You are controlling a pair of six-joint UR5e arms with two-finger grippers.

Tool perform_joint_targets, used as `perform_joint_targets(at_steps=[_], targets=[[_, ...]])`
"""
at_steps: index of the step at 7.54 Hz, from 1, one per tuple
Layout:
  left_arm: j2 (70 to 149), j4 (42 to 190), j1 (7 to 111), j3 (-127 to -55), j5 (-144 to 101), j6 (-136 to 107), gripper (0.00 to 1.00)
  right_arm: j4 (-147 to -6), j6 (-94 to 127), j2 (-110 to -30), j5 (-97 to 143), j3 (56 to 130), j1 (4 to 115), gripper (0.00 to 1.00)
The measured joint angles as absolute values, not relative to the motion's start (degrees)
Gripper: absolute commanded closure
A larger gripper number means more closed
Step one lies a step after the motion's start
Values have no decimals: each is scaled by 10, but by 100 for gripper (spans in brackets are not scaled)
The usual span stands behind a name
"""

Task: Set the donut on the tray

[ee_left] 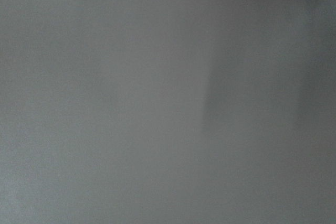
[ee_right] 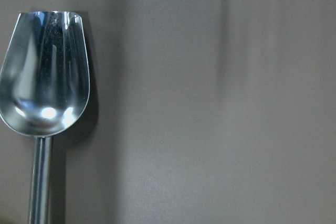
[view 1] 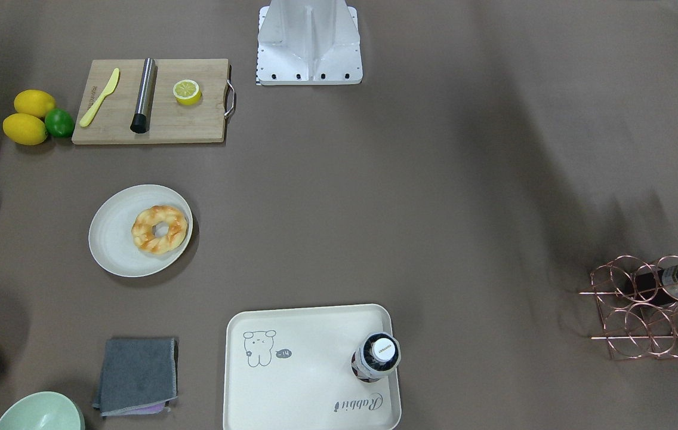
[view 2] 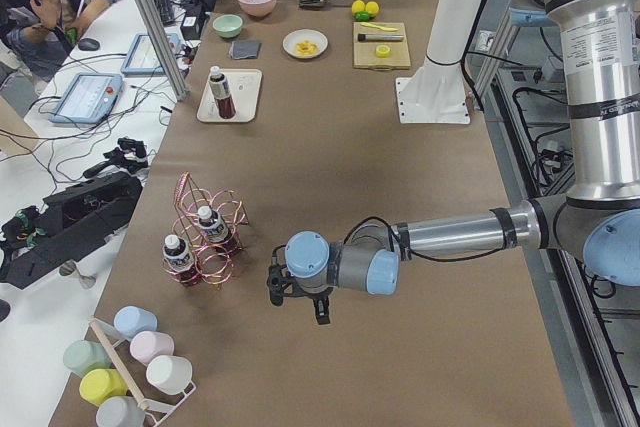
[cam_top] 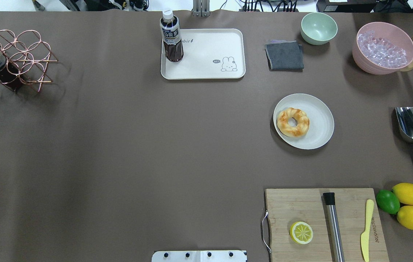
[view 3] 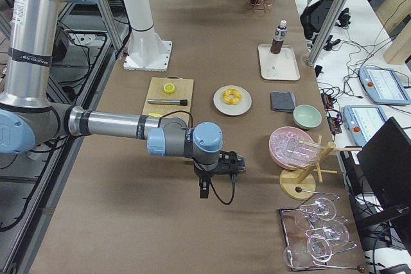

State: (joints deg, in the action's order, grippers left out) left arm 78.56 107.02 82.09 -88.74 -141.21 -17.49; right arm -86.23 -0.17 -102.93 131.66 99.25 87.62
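Note:
The donut (view 1: pixel 159 229) (cam_top: pixel 293 122), a golden twisted ring, lies on a round off-white plate (cam_top: pixel 321 122) right of the table's middle in the overhead view. The cream tray (view 1: pixel 309 382) (cam_top: pixel 206 54) lies at the far edge, apart from the plate, with a dark drink bottle (cam_top: pixel 172 36) upright on its left end. My left gripper (view 2: pixel 275 287) and my right gripper (view 3: pixel 239 162) show only in the side views, far from the donut, and both are open. The left wrist view shows only bare table top.
A cutting board (cam_top: pixel 301 207) holds a half lemon, a steel muddler and a yellow knife. Lemons and a lime (cam_top: pixel 406 203) lie beside it. A metal scoop (cam_top: pixel 412 125) (ee_right: pixel 44 77), a pink ice bowl (cam_top: pixel 383 49), a green bowl (cam_top: pixel 318 27), a grey cloth (cam_top: pixel 284 54) and a copper rack (cam_top: pixel 10 58) stand around.

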Motion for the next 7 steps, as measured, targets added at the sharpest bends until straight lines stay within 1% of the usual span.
perform_joint_targets(at_steps=[7], targets=[[786, 1070, 821, -887, -1413, -176, 2, -862, -3, -1028, 1327, 991, 875, 0]])
